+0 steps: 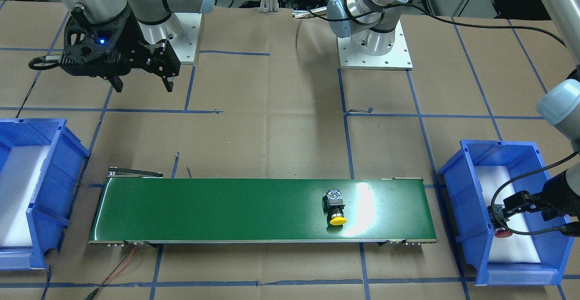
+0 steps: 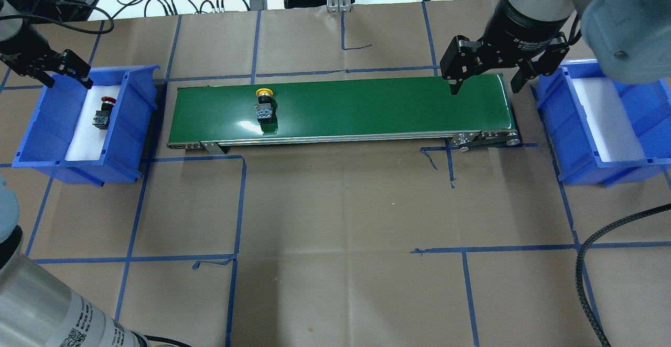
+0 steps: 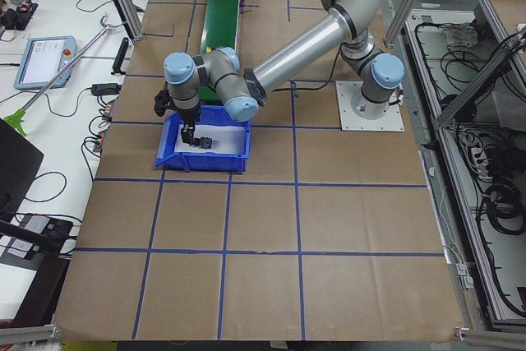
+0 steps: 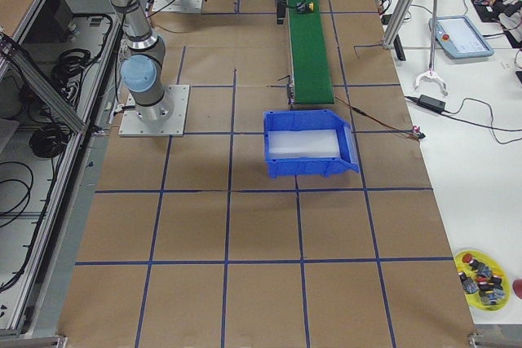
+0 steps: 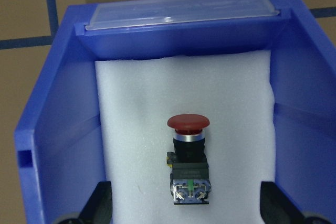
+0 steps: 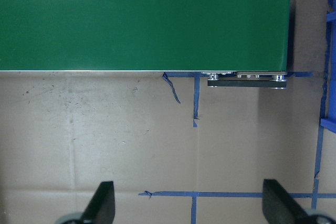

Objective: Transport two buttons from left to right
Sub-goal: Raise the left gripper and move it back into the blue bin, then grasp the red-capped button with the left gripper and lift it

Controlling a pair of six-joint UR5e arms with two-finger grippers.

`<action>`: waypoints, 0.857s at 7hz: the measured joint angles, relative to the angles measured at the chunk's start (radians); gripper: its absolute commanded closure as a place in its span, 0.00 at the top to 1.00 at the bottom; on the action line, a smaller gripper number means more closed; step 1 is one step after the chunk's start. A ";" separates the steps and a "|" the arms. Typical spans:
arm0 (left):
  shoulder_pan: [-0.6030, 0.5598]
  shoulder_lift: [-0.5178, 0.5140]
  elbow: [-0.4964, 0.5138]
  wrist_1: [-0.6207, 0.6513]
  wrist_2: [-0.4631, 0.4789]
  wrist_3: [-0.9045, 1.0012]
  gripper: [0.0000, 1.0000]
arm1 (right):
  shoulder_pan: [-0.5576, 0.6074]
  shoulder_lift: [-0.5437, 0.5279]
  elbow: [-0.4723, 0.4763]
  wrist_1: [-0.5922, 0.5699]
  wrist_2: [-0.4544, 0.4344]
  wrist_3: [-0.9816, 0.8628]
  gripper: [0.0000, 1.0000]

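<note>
Left wrist-mounted view puts the red button (image 5: 188, 161) flat on the white foam (image 5: 131, 103) of the left bin (image 5: 47, 119), cap toward twelve o'clock and contact block toward six. From where I stand the left pincer (image 2: 68, 78) hangs spread wide above it, holding nothing. Its two fingers (image 5: 102, 203) show at seven and five o'clock of the frame, with the button between them and a little toward twelve. The step in hand looks to be the pick of this one. To do it well, I'd bring the pincer straight down, shifted a touch toward twelve so the pads meet the black body rather than the domed cap or the block. I'd also keep both fingers off the bin walls, and since the foam probably gives, a hard push is unneeded. The yellow button (image 2: 264, 106) lies on the green belt (image 2: 367, 106) near its nine o'clock end, at three o'clock of the left bin. The right pincer (image 2: 485, 87), likewise spread and empty, hovers over the bare table alongside the belt's three o'clock end, well apart from that button, beside the right bin (image 2: 571, 153).
</note>
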 measured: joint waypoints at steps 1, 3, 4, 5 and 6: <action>-0.001 -0.023 -0.026 0.054 -0.001 -0.001 0.97 | 0.000 0.001 0.000 0.000 0.000 0.000 1.00; -0.001 -0.055 -0.047 0.095 -0.002 -0.003 0.62 | 0.000 0.001 0.000 0.000 0.000 0.000 1.00; -0.001 -0.060 -0.049 0.098 -0.002 -0.004 0.36 | 0.000 0.001 0.000 0.000 0.001 0.000 1.00; -0.001 -0.061 -0.048 0.099 -0.003 -0.005 0.21 | 0.000 0.001 0.000 0.000 0.001 0.000 1.00; -0.001 -0.061 -0.047 0.099 -0.003 -0.005 0.13 | 0.000 0.001 0.000 0.000 0.001 0.000 1.00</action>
